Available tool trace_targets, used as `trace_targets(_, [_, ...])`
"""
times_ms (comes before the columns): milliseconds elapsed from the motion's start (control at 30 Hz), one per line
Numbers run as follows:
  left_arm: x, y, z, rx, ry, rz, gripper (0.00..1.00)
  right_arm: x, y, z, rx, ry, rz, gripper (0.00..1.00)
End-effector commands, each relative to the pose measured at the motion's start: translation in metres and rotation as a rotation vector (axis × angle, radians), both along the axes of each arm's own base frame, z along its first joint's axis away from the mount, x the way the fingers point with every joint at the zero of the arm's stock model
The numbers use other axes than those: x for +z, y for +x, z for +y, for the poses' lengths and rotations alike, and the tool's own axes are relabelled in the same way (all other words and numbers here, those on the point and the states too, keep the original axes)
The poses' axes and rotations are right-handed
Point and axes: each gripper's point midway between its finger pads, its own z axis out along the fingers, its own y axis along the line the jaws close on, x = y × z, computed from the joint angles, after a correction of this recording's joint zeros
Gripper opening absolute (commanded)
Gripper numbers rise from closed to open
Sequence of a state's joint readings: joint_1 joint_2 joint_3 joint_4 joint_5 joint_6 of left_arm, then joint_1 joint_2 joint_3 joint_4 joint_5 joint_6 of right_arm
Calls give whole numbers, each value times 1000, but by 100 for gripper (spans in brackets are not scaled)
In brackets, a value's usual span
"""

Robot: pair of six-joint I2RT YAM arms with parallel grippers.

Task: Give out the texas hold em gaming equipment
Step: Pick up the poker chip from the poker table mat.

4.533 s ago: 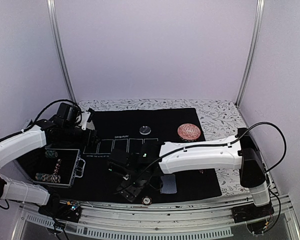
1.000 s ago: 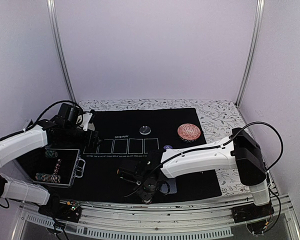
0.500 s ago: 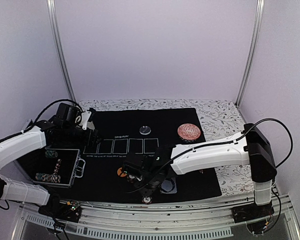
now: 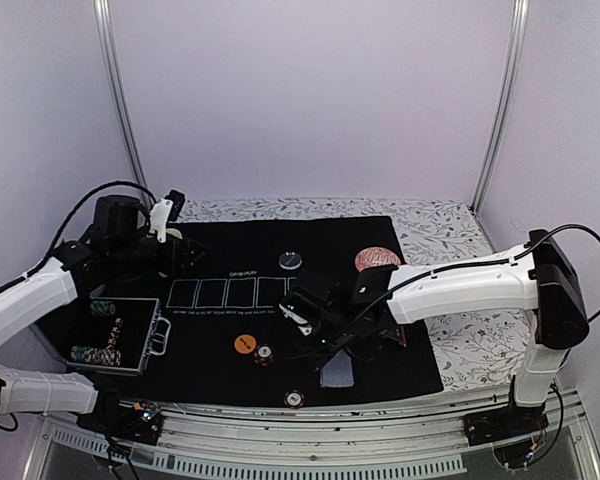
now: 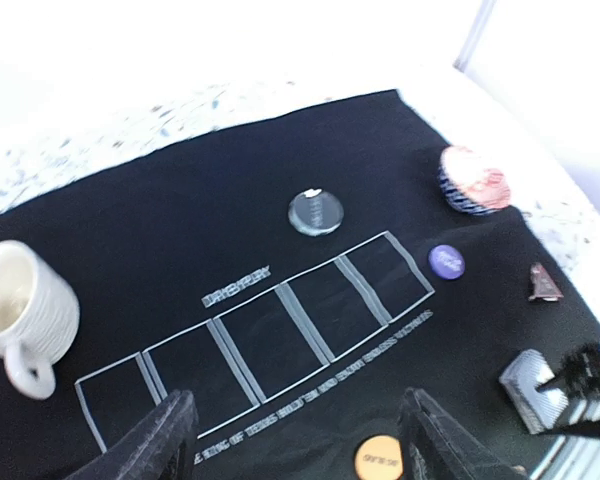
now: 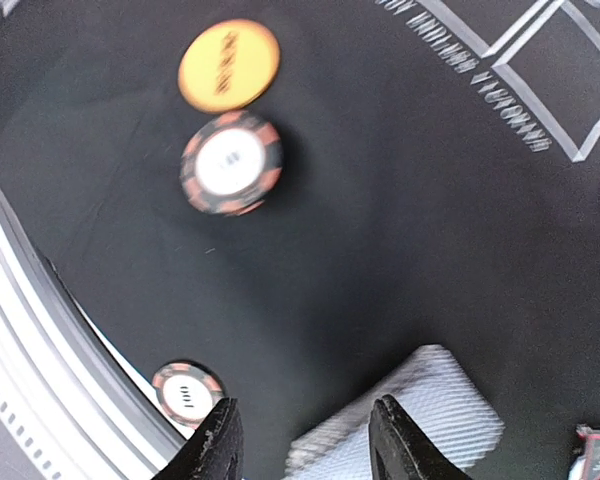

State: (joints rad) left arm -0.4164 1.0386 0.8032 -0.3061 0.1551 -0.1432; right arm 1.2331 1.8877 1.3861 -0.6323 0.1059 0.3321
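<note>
- The right end effector (image 6: pixel 305 405) hangs low over the near part of the black mat (image 6: pixel 380 230), its fingers apart with nothing between them. The left end effector (image 5: pixel 298 400) hovers over the mat's left side, likewise parted and empty.
- The playing cards (image 6: pixel 420 400) lie face down just below the right fingers. I judge them the likely next pick, though a chip is as plausible.
- To lift the cards well, come down square to the stack with one finger at each long edge. Close gently, so the top cards neither fan nor slide on the felt.
- A striped poker chip (image 6: pixel 231 162) lies just beside the orange disc (image 6: pixel 228 64), not touching it. A second chip (image 6: pixel 185 390) sits at the mat's near edge by the metal rail (image 6: pixel 40 340), where a nudge could push it off.
- Farther out lie the purple disc (image 5: pixel 446 262), the black disc (image 5: pixel 316 212) and the triangle marker (image 5: pixel 543 284). More chips sit in the open case (image 4: pixel 115 340).
- The mat carries five printed card boxes (image 5: pixel 260 340) with no card in them. It lies on a bench (image 4: pixel 435 235) covered in floral cloth.
- A cream mug (image 5: pixel 25 310) and a red patterned bowl (image 5: pixel 470 180) also stand on the mat.
- Pale lilac walls and metal posts (image 4: pixel 120 100) enclose the cell.
</note>
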Motion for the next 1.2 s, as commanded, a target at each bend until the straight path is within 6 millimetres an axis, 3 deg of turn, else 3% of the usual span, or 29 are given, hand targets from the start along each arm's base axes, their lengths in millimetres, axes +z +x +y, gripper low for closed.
trace_targets(0, [41,-10,-40,-146,-50,-128,71,43,30,-9,-39,129,-66,46])
trace_targets(133, [47,-33,-84,-323,-5,-178,71,59,61,-41,-137,182,-100,47])
trace_targets(267, [39,-63,-124,-498,26,-169,71,77,86,-81,-248,220,-159,53])
trace_targets(433, [-2,-120,-165,-722,179,-119,71,104,107,-134,-375,280,-242,68])
trace_targets(533, [-27,-148,-178,-827,247,-61,74,116,115,-163,-447,317,-274,77])
trace_targets(633, [-50,-173,-185,-930,290,2,78,122,117,-181,-484,335,-295,89])
trace_targets(800, [-94,-203,-180,-1039,446,120,84,113,115,-192,-507,323,-286,99])
trace_targets(1067, [-137,-218,-169,-1125,588,130,82,97,108,-189,-503,323,-229,100])
trace_targets(1167, [-155,-220,-173,-1165,643,118,79,91,106,-189,-510,318,-212,100])
